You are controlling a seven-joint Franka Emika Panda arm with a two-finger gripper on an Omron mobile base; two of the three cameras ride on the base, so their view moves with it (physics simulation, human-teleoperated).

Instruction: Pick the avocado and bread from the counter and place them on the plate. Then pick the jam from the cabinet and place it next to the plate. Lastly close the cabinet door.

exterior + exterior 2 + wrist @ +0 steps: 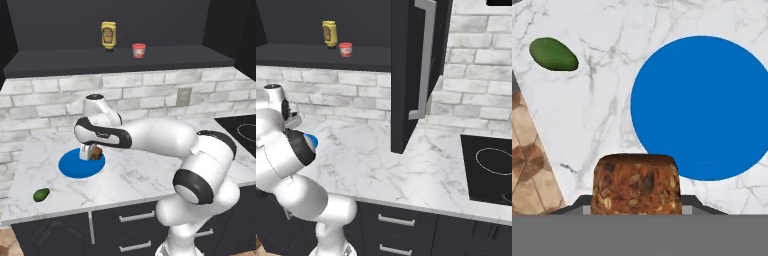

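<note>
Bread (636, 184) clamped in gripper (91, 153) above blue plate (75, 167), avocado (41, 194) on counter (140, 175), bottle (108, 35) label unreadable, jam (139, 50) beside it

1 avocado (41, 194), 1 bread (636, 184), 1 plate (75, 167), 1 jam (139, 50), 1 bottle (108, 36).

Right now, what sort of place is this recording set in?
A simulated kitchen, by the look of it: a white marble counter over dark drawers, a cooktop set into it, and an open wall cabinet holding a jam jar.
</note>
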